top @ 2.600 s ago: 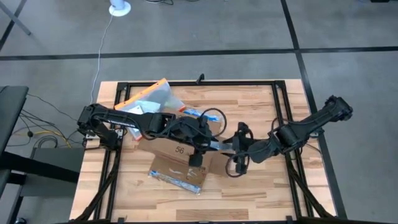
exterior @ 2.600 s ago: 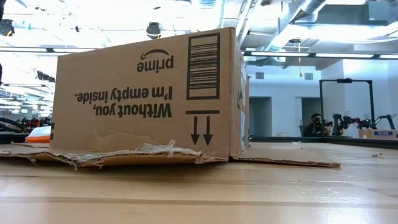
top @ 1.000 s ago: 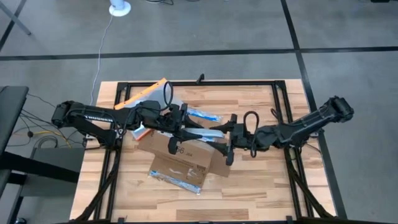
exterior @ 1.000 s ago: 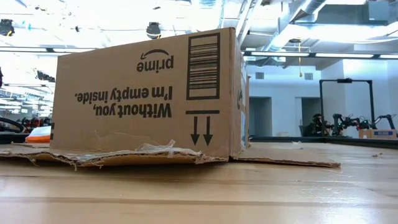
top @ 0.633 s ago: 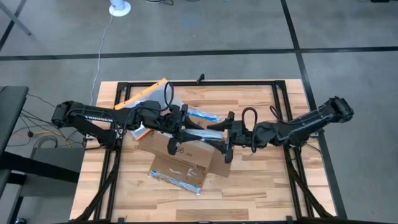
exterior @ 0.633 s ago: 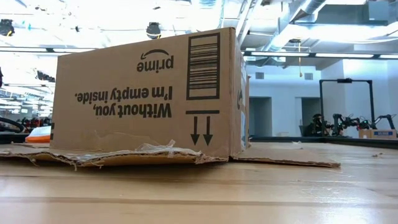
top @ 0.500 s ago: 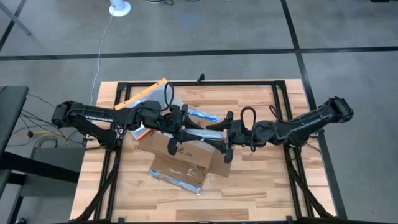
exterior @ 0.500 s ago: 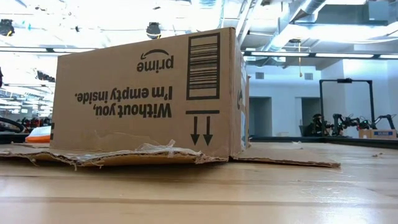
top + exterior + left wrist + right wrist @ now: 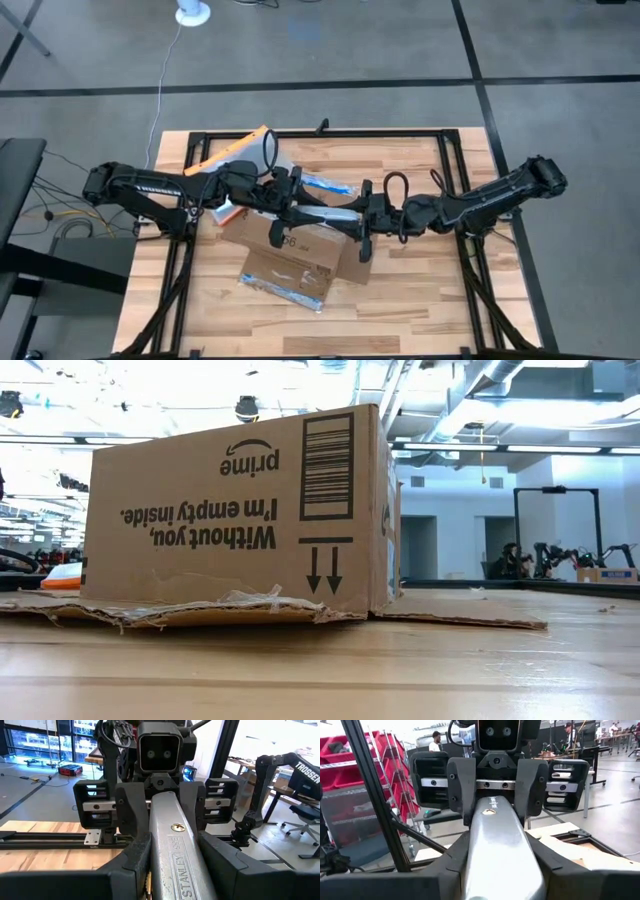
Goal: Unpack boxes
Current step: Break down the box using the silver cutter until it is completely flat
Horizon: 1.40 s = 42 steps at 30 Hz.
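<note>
- Change since the earlier frames: the right gripper (image 9: 362, 216) has shifted only slightly farther back over the light wooden slatted table (image 9: 420, 300), and is being held still beside the left gripper (image 9: 308, 207). The box itself is not being shifted.
- Orange-edged clear pouch (image 9: 240, 155): lying on the table at the far left corner, outside the box, just beyond the left arm.
- Left gripper: being held above the box's far edge, clenched on one end of the knife.
- Brown corrugated cardboard shipping box with black printed marks and blue-and-white tape (image 9: 290, 248): standing near the table's middle, under both grippers. It is being rested upside down, with its print inverted and its printed arrows pointing at the table in the low view, and its flaps are splayed flat. The long axis is running diagonally, from far-left to near-right.
- Silver metal utility knife (image 9: 335, 212): being gripped at both ends, its long axis lying left to right between the grippers.
- Right gripper: clamped on the knife's other end.
- Progress, as judged: the knife is being handed over; the pouch is already out. Whether anything is left inside the box cannot be told.
</note>
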Available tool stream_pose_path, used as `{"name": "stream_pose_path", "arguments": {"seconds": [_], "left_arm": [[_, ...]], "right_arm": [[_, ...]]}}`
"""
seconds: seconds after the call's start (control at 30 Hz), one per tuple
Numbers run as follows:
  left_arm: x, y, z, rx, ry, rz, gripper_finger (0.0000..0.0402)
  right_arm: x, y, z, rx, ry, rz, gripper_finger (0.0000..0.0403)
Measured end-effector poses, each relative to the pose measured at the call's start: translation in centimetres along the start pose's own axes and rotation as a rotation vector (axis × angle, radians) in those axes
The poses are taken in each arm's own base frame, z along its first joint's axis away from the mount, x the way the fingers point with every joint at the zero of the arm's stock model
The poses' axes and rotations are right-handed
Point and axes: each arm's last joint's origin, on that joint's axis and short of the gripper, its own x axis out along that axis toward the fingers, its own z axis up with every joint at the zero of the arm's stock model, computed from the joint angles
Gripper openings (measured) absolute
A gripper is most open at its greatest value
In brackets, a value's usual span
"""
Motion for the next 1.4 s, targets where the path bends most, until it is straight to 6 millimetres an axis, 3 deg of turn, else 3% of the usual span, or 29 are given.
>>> {"name": "stream_pose_path", "arguments": {"seconds": [0.43, 0.63, 0.77, 0.93, 1.13, 1.27, 1.4], "left_arm": [[0.0, 0.0, -0.3, -0.007, 0.034, -0.001, 0.0122], [-0.5, 0.0, -0.9, -0.041, 0.108, 0.013, 0.0216], [-1.1, 0.0, -0.8, -0.059, 0.143, 0.049, 0.0232], [-2.5, -0.4, -1.1, -0.079, 0.229, 0.098, 0.0235], [-3.2, -1.6, -2.1, -0.100, 0.341, 0.177, 0.0236], [-2.7, -1.9, -2.7, -0.119, 0.370, 0.189, 0.0237], [-2.0, -1.7, -3.3, -0.147, 0.385, 0.199, 0.0237]], "right_arm": [[0.0, 0.0, -0.1, -0.013, 0.007, -0.002, 0.0103], [-1.4, -0.5, 1.0, -0.056, 0.036, -0.044, 0.0103], [-2.7, -0.8, 1.6, -0.094, 0.083, -0.082, 0.0103], [-5.6, -0.7, 2.2, -0.108, 0.190, -0.106, 0.0103], [-10.6, 0.1, 0.9, -0.087, 0.384, -0.248, 0.0103], [-13.4, 1.4, -0.8, -0.066, 0.424, -0.317, 0.0103], [-15.4, 2.2, -3.9, -0.019, 0.382, -0.354, 0.0103]]}}
